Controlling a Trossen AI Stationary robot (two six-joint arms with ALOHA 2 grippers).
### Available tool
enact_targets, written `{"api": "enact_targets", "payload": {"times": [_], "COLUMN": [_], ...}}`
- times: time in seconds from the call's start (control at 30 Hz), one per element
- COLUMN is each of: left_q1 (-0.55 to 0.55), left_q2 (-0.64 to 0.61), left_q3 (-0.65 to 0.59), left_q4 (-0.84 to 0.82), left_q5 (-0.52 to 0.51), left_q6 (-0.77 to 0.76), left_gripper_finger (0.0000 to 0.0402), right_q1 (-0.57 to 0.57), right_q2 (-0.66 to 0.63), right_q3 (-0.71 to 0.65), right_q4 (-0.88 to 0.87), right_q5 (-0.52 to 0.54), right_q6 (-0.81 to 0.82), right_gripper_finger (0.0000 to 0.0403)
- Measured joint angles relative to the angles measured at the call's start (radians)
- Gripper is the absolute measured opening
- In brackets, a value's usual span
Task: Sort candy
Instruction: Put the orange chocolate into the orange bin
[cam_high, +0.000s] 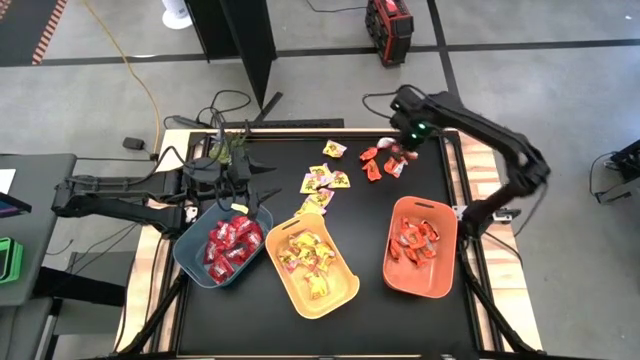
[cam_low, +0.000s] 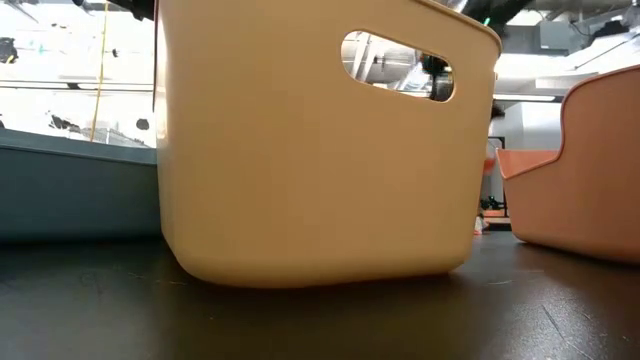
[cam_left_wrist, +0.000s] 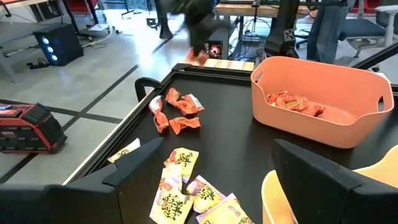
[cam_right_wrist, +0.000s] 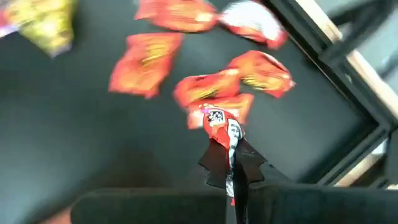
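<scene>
Orange-red candy (cam_high: 383, 160) lies loose at the table's far right, and yellow candy (cam_high: 322, 182) lies loose at the far middle. My right gripper (cam_high: 403, 152) hangs above the orange-red pile, pointing down, shut on one orange-red and white candy (cam_right_wrist: 219, 124). My left gripper (cam_high: 248, 198) waits open over the far rim of the blue-grey bin (cam_high: 190, 262), which holds deep red candy (cam_high: 230, 245). The left wrist view shows its fingers (cam_left_wrist: 134, 165) spread wide with nothing between them. My right gripper pinches the candy's twisted wrapper end (cam_right_wrist: 232, 148) between its two shut fingers, coming from above and pointing down. The candy's body sticks out beyond the fingertips. It is lifted clear of the table, above the other orange-red pieces (cam_right_wrist: 205, 87).
Three bins stand in a row at the near side: blue-grey on the left, yellow (cam_high: 340, 295) in the middle with yellow candy, orange (cam_high: 440, 275) on the right with orange-red candy. A green plant sprig (cam_high: 225, 148) lies at the far left. The table has a raised rim (cam_right_wrist: 348, 68).
</scene>
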Motion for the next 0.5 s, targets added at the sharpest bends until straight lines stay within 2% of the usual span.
{"api": "enact_targets", "payload": {"times": [0.1, 0.23, 0.37, 0.5], "left_q1": [0.000, 0.000, 0.000, 0.000], "left_q2": [0.000, 0.000, 0.000, 0.000], "left_q3": [0.000, 0.000, 0.000, 0.000], "left_q4": [-0.009, -0.023, -0.015, -0.010], "left_q5": [0.000, 0.000, -0.007, -0.025], "left_q6": [0.000, 0.000, 0.013, 0.016], "left_gripper_finger": [0.0293, 0.0293, 0.0293, 0.0293], "right_q1": [0.104, 0.305, 0.541, 0.769], "right_q2": [-0.124, -0.241, -0.302, -0.297], "right_q3": [-0.008, -0.009, -0.009, -0.009], "right_q4": [-0.024, -0.142, -0.194, -0.207], "right_q5": [-0.098, -0.117, -0.047, 0.049], "right_q6": [-0.001, 0.099, 0.289, 0.511], "right_gripper_finger": [0.0008, 0.0007, 0.0007, 0.0016]}}
